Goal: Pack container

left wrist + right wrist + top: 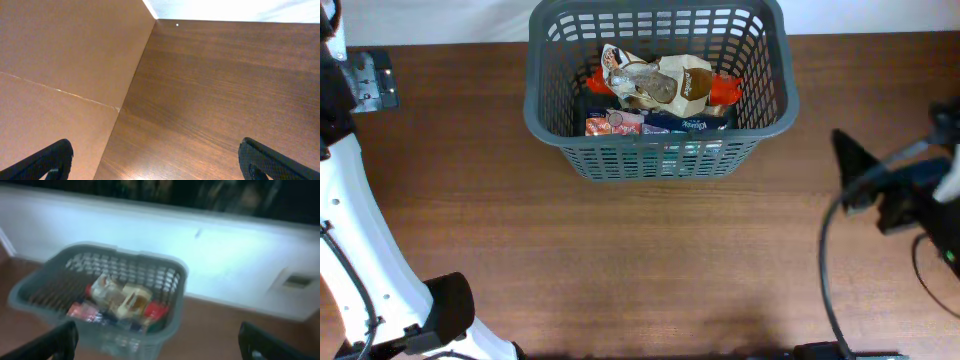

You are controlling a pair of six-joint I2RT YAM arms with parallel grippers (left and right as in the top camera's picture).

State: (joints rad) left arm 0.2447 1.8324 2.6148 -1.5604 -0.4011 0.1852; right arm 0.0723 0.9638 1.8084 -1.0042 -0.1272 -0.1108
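The container [660, 158] is standing upright on the table [620, 260] at the 12 o'clock edge in the overhead view, its open top facing up. Packets are lying piled inside it. A beige packet [672, 82] is resting on top near the middle, and a red packet [725, 90] is showing at 3 o'clock of it. A blue packet [688, 123] is lying against the near wall, and a pink packet [610, 124] is sitting at 7 o'clock.

The right end effector [157, 330] is hovering at the 3 o'clock side of the table, well apart from the container. Its fingers are spreading wide and holding nothing. Its camera view is blurred, with the container appearing at 8 o'clock.

The left end effector [154, 147] is hanging over the table, fingers likewise wide apart and holding nothing. A brown board [60, 65] is standing at 9 o'clock of it. The white left arm [360, 250] is occupying the 8 o'clock corner of the overhead view
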